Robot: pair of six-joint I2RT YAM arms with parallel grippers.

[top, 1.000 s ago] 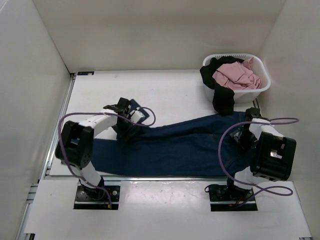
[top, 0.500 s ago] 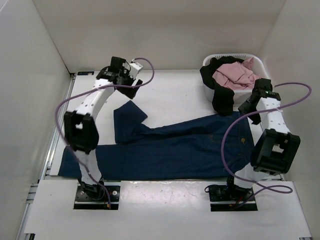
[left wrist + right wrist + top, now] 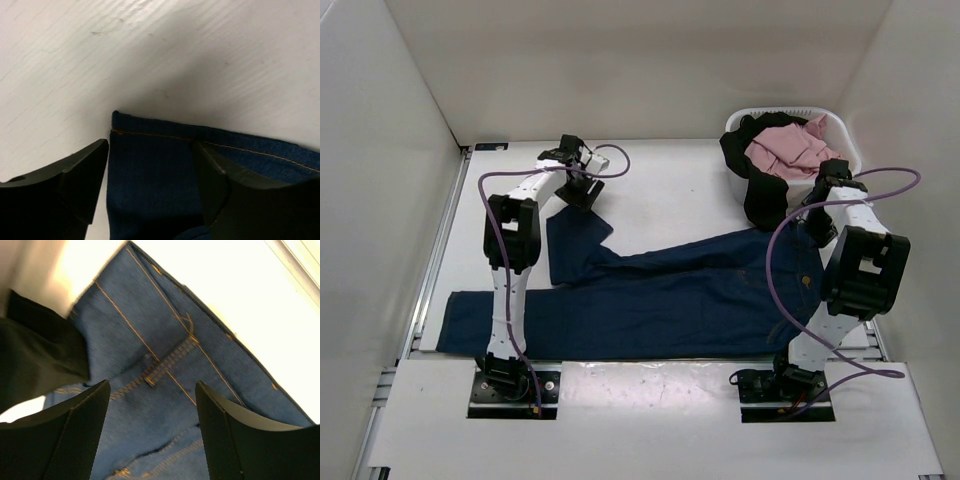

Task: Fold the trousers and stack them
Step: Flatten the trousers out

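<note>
On table (image 3: 670,190), trousers (image 3: 670,295) lie spread; left gripper (image 3: 150,147) agape over far hem, right gripper (image 3: 152,387) agape over waistband, neither grasping.

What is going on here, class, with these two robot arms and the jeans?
Two arms are working on dark blue trousers spread on the table. The left claw hovers open over one leg's hem, the right claw open over the waistband end. Neither grips them. A basket of other clothes stands at the far right.
</note>
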